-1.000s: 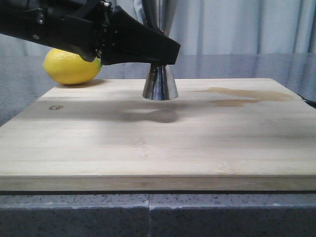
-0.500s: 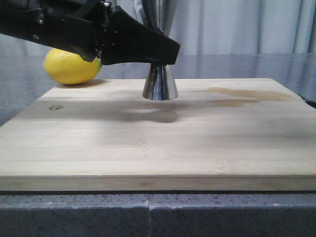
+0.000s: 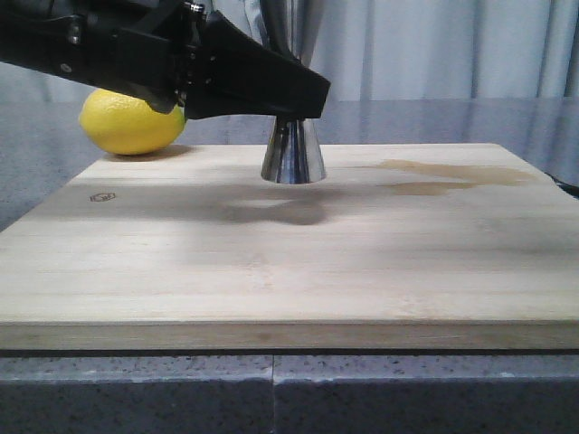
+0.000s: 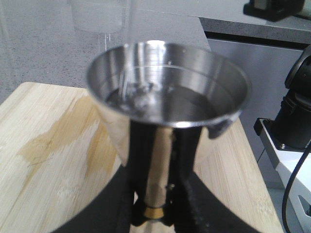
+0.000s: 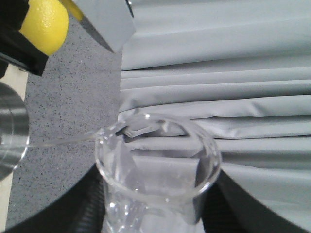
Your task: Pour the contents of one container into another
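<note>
Grey curtains hang behind the bench (image 3: pixel 507 122), where above a wooden board (image 3: pixel 289 262) the jigger (image 3: pixel 293 154) hovers at 12 o'clock, left claw (image 4: pixel 154 206) clamped on its waist. Right claw (image 5: pixel 146 221) grips the tilted beaker (image 5: pixel 155 165), a thin stream running into the jigger.

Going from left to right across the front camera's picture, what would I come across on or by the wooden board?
Lemon → steel jigger, held by the left arm's black fingers → brownish stain on the wooden board.
</note>
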